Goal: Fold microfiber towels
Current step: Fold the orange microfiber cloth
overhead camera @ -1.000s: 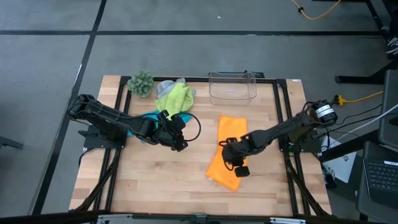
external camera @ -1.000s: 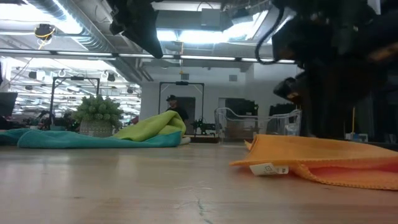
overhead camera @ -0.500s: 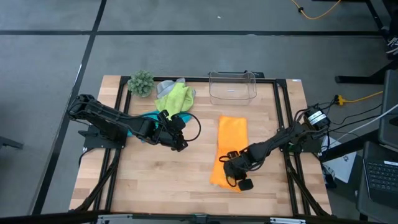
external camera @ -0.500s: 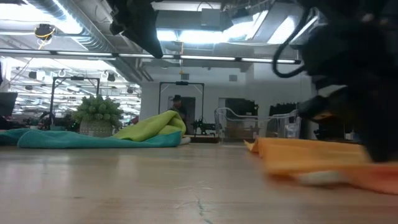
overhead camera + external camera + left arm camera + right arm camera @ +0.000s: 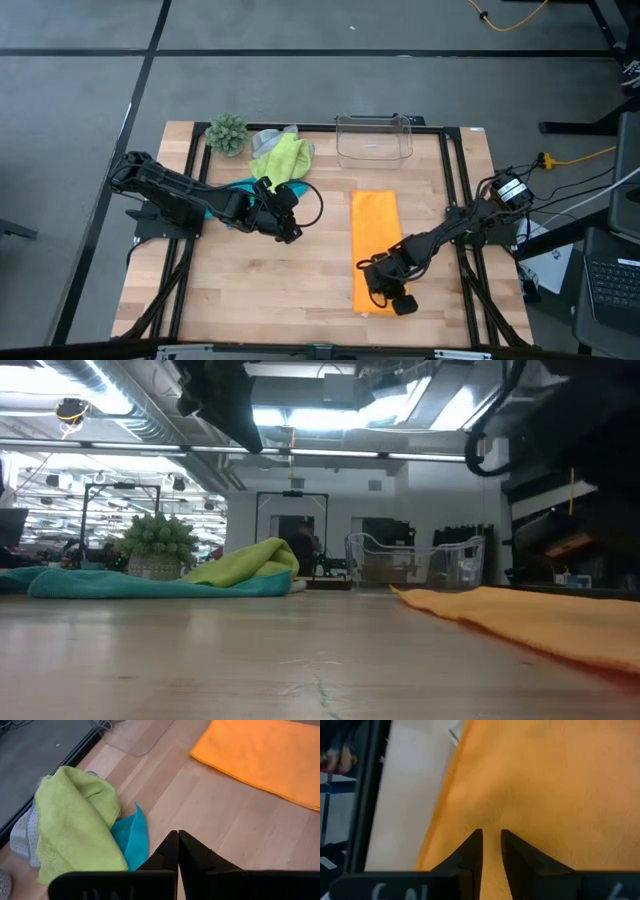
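The orange towel [image 5: 373, 240] lies as a long flat strip on the table's right half, running from far to near; the low view shows it [image 5: 530, 618] flat on the wood. My right gripper [image 5: 380, 288] is shut on it near its near end. A lime green towel [image 5: 281, 157], a light grey one [image 5: 268, 137] and a turquoise one [image 5: 131, 836] lie heaped at the far left. My left gripper [image 5: 178, 841] hangs shut above the bare wood just right of that heap, holding nothing. My right gripper pinches the orange towel between its two fingers near the strip's near end [image 5: 491, 826]. The fingers slant down from the table's right side. How many layers they hold cannot be told. The towel lies flat on the table, stretched out straight toward the far edge.
A small green plant [image 5: 227, 132] stands at the far left corner and a clear plastic box [image 5: 374, 140] at the far middle. Bare wood lies between the two arms and along the near edge. A person [image 5: 300, 550] stands far off in the room.
My right gripper has gone toward the near edge and lower, still shut, dragging the orange towel's near end along. The towel, slanted and bunched before, now lies straight and flat; its far end has stayed in place.
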{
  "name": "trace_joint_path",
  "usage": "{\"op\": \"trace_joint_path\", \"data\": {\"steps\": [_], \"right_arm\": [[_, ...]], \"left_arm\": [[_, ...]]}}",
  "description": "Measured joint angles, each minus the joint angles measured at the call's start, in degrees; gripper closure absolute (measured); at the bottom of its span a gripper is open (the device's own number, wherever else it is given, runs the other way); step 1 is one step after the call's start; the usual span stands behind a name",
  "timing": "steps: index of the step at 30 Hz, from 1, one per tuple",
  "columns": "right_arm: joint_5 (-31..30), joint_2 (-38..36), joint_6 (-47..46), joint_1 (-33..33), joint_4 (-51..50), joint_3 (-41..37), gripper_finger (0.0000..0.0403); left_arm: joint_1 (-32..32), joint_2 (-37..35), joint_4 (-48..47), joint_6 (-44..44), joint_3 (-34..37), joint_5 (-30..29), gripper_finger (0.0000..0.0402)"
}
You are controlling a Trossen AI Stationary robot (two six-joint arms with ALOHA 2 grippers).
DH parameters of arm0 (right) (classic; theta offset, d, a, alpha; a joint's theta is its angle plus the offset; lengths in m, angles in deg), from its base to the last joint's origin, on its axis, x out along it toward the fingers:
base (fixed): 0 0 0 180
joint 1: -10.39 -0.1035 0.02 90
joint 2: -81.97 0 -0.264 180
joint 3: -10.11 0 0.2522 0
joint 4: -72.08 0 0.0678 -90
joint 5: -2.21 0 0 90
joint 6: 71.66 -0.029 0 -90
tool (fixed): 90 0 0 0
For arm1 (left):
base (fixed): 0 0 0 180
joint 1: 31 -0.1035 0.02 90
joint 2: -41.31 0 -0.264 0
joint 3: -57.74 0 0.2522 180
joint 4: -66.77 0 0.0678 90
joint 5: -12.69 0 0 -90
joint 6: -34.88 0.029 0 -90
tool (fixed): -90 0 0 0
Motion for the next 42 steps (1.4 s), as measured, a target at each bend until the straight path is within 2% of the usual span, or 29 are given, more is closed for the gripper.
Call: {"op": "trace_joint_path", "data": {"steps": [4,9,17,22,30,34,38,42], "right_arm": [[0.0,0.0,0.2,0.0,-2.6,3.5,0.0331],[0.0,-0.1,-0.7,-0.1,-11.9,9.0,0.0331],[0.0,-0.1,-10.9,-2.7,-28.5,14.5,0.0331],[0.0,-0.1,-21.5,-6.2,-33.9,14.8,0.0331],[0.0,-0.1,-40.5,-13.0,-34.5,14.7,0.0331],[-0.1,-0.1,-46.4,-16.0,-34.5,14.7,0.0331],[-4.3,-0.1,-49.8,-18.2,-34.5,14.7,0.0330],[-5.4,-0.1,-55.6,-18.9,-34.1,14.7,0.0310]], "left_arm": [[0.0,0.0,0.0,1.7,0.0,0.0,0.0401],[0.0,0.0,0.0,4.7,0.0,0.0,0.0401],[0.0,0.0,0.0,4.8,0.0,0.0,0.0401],[-0.3,0.0,0.6,4.9,0.0,0.0,0.0401],[-0.4,1.1,0.7,-1.4,-0.1,0.5,0.0401],[-0.4,2.3,0.7,-1.5,-0.1,0.7,0.0401],[-0.4,3.5,0.7,-1.5,-0.1,2.8,0.0401],[-0.3,4.5,0.9,-1.6,0.0,5.0,0.0401]]}}
